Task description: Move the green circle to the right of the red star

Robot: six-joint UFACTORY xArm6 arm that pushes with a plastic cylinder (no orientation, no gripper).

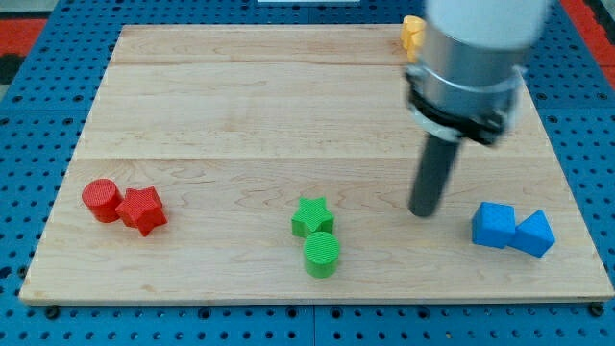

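Observation:
The green circle lies near the board's bottom edge, just below and touching the green star. The red star lies at the view's lower left, touching a red circle on its left. My tip rests on the board to the right of the green blocks, about a hundred pixels from the green circle and slightly higher. It touches no block.
A blue cube and a blue triangle sit together at the lower right, right of my tip. A yellow block is at the top edge, partly hidden behind the arm. The wooden board lies on blue pegboard.

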